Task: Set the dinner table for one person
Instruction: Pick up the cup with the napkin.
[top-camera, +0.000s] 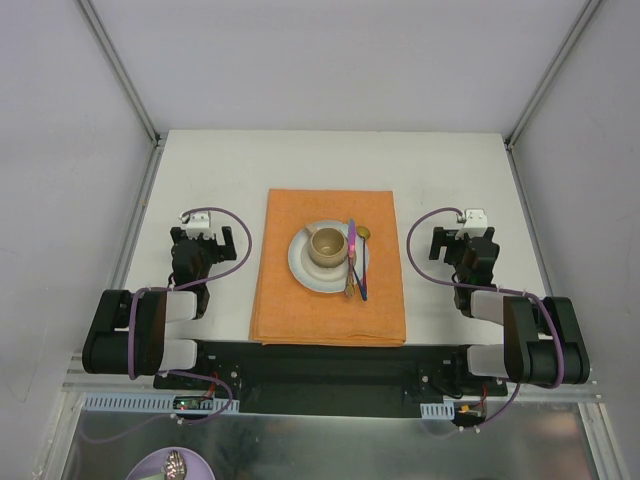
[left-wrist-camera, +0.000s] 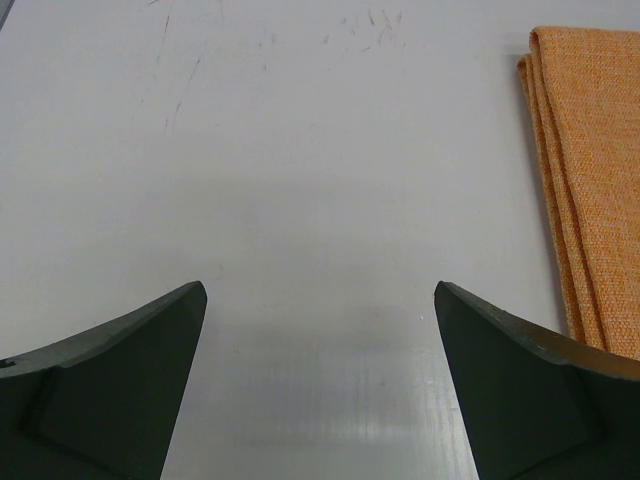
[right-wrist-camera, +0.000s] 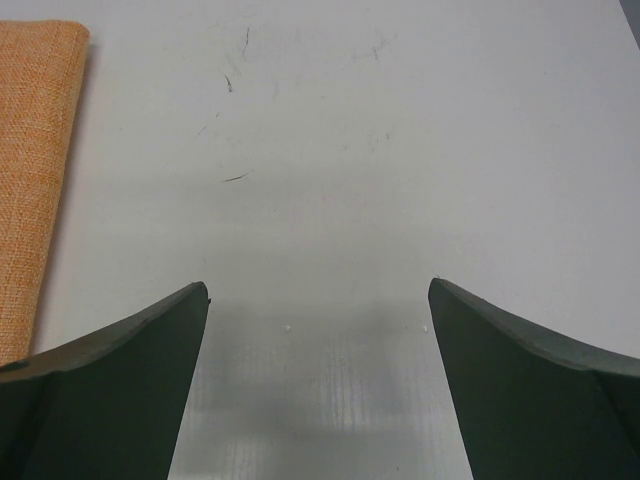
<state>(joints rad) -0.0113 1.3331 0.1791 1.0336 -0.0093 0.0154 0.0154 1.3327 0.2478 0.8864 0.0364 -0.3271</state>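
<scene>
Plainly, dinner table (left-wrist-camera: 300, 150) lies under left tool (left-wrist-camera: 319, 288).

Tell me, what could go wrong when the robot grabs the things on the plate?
The utensils lie bunched across the rim of the plate, so pinching one might drag the others off. The cup sits right beside them, and the wide-open right gripper could bump it coming in. Tugging anything may also wrinkle the folded orange cloth underneath.
</scene>
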